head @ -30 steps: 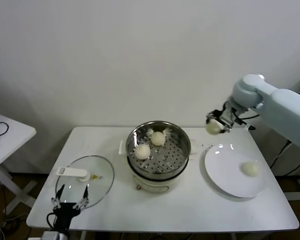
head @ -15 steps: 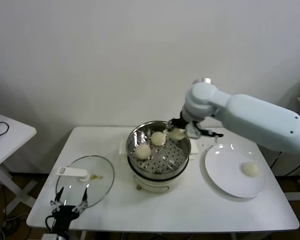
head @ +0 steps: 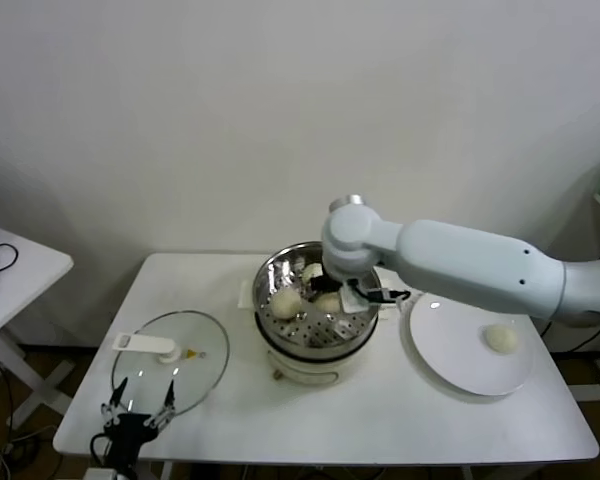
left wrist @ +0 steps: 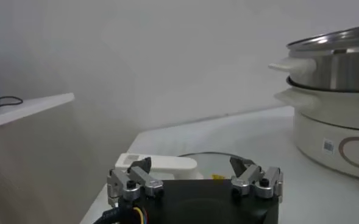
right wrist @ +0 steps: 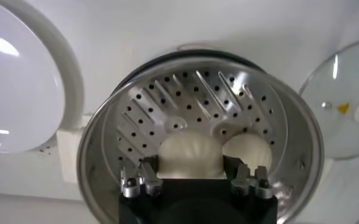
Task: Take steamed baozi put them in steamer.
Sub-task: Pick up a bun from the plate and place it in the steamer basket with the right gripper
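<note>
The steamer (head: 365,278) stands mid-table on its cream pot base (head: 315,368). My right gripper (head: 332,292) is down inside the basket, shut on a baozi (head: 327,302). In the right wrist view that baozi (right wrist: 188,153) sits between the gripper's (right wrist: 190,169) fingers, low over the perforated floor (right wrist: 167,109). A second baozi (right wrist: 247,152) lies right beside it. The head view shows two loose baozi in the basket (head: 285,302) (head: 311,271). One baozi (head: 499,338) lies on the white plate (head: 450,350). My left gripper (head: 138,413) is open and empty at the front left.
The glass lid (head: 205,365) with its white handle (head: 145,345) lies flat left of the steamer, just beyond the left gripper (left wrist: 191,170). The plate is right of the steamer. A side table (head: 20,270) stands at far left.
My right arm has swung left from above the plate, carrying the baozi over the steamer rim and down into the basket. The left arm has not moved.
</note>
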You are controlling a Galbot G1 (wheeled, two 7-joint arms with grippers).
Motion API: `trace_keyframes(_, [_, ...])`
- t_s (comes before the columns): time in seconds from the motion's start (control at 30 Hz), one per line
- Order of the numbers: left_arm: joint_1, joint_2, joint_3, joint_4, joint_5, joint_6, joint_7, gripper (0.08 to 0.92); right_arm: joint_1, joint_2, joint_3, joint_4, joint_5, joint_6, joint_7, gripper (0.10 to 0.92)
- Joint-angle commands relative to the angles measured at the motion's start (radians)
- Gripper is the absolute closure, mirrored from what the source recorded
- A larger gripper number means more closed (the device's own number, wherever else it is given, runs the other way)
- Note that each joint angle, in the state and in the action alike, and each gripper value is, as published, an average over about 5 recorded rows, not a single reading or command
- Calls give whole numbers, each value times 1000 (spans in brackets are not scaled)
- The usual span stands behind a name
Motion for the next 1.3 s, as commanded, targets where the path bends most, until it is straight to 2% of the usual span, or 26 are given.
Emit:
trace_keyframes(0.03, [-2, 0, 3, 3, 1, 4, 0, 177, -30, 35, -44, -7, -64, 65, 2, 338])
trace_keyframes(0.8, [-14, -2, 15, 1, 12, 12, 0, 177, -79, -4, -39, 31, -130, 105, 22, 317])
trace_keyframes(1.07, [-17, -6, 19, 4, 15, 12, 0, 177, -82, -5, -27, 29, -149, 125, 33, 213])
trace_keyframes(1.3, [-17, -7, 19, 1, 15, 12, 0, 177, -66, -6, -10, 37, -138, 140, 24, 203])
